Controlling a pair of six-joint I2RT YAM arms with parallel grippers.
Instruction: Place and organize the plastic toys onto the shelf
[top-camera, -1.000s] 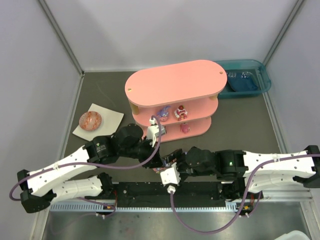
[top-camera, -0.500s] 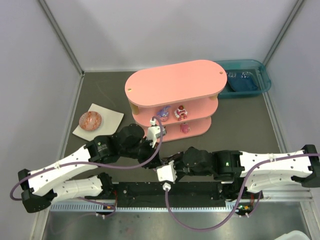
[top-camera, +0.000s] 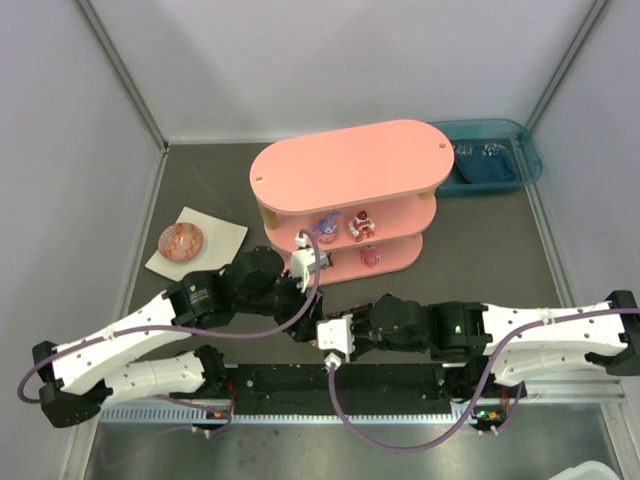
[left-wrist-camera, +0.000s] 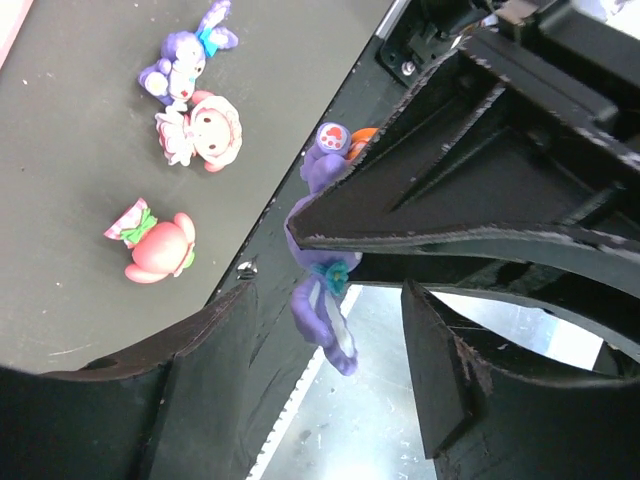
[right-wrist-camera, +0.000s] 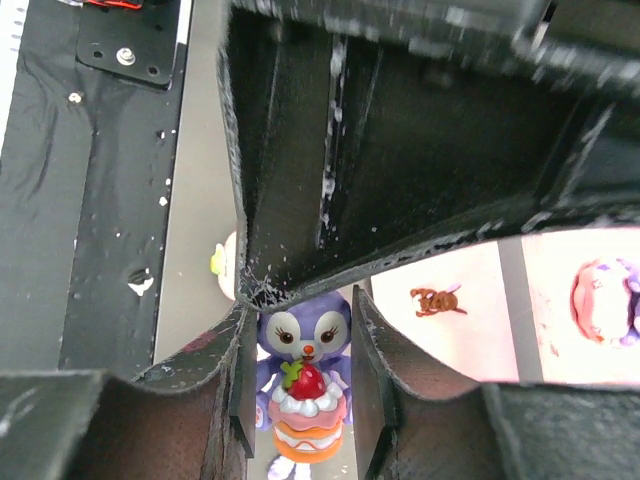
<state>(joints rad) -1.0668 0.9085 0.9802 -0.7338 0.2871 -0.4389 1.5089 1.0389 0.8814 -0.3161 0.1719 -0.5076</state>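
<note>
Ball: a brown-red speckled ball is sitting on the plate.
Plate: a white square plate is lying flat at the table's left side, turned cornerwise.
Bin: a teal bin is standing in the far right corner, holding something blue (too small to make out).
Table: a dark grey top is carrying both.
Walls: pale panels are closing in three sides.

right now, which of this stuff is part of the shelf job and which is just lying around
Job: pink shelf, purple bunny toy in the right gripper, three loose toys, four shelved toys.
Lying about: teal bin, speckled ball, white plate.
</note>
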